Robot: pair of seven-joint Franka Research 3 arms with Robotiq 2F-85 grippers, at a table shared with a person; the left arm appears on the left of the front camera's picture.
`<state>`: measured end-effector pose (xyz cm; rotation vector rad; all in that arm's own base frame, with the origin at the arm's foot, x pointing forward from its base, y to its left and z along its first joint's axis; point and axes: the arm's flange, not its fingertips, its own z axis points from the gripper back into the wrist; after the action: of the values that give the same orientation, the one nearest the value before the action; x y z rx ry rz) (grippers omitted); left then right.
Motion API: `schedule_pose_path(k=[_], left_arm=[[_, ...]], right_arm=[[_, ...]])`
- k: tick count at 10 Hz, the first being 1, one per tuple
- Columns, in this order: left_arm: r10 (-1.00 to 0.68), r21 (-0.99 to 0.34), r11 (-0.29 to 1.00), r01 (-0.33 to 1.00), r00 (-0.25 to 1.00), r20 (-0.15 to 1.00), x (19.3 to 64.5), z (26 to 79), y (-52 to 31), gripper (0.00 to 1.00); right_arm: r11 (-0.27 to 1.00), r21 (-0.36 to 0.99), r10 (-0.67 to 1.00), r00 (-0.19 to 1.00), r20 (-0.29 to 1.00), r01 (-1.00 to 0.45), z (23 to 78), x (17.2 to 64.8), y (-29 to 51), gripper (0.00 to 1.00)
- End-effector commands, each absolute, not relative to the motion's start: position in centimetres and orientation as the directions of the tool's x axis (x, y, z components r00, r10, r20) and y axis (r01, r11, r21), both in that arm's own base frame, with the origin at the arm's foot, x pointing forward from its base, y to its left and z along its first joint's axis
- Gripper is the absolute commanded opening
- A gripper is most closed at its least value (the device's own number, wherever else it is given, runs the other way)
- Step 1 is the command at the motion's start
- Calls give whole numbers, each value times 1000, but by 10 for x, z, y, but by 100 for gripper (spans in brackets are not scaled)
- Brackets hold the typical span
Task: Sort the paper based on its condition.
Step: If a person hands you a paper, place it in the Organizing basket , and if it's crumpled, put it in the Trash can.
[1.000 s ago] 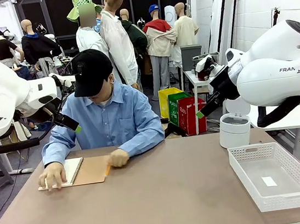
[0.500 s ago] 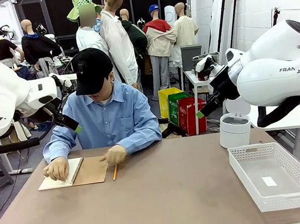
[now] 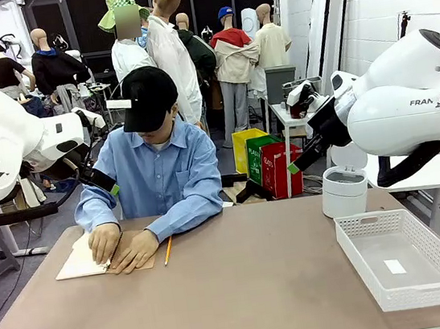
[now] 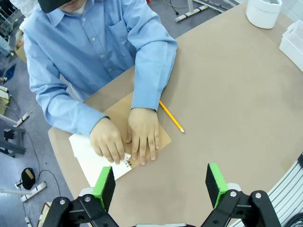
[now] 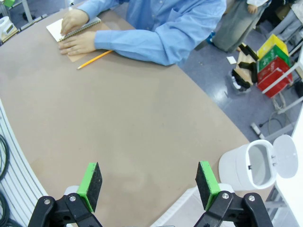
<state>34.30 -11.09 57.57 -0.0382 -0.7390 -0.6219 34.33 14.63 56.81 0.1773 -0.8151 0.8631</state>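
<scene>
White mesh basket [image 3: 407, 257] near, 4 o'clock. Left gripper [image 4: 160, 178] and right gripper [image 5: 149, 180]: jaws spread wide, holding nothing. Paper [image 3: 75, 265] far, 9 o'clock, under person's hands [image 3: 105, 243] on notebook [image 4: 163, 138]; pencil [image 3: 167, 250] beside. Right arm [image 3: 415, 106] reads "FRAN".

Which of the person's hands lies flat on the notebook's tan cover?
The hand nearer the pencil, fingers spread flat on the cover; the other hand curls at the white page edge.
</scene>
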Motion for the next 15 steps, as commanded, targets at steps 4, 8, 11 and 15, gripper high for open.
schedule_pose_path(k=[4, 8, 11, 15], left_arm=[[-516, 181, 821, 541, 567, 642, 342, 577, -110, 100], [-516, 181, 821, 541, 567, 642, 342, 577, -110, 100], [-516, 181, 821, 541, 567, 642, 342, 577, -110, 100], [-516, 181, 821, 541, 567, 642, 342, 577, -110, 100]], right_arm=[[652, -181, 614, 372, 697, -736, 568, 343, 146, 100], [652, -181, 614, 372, 697, -736, 568, 343, 146, 100], [652, -181, 614, 372, 697, -736, 568, 343, 146, 100], [652, -181, 614, 372, 697, -736, 568, 343, 146, 100]])
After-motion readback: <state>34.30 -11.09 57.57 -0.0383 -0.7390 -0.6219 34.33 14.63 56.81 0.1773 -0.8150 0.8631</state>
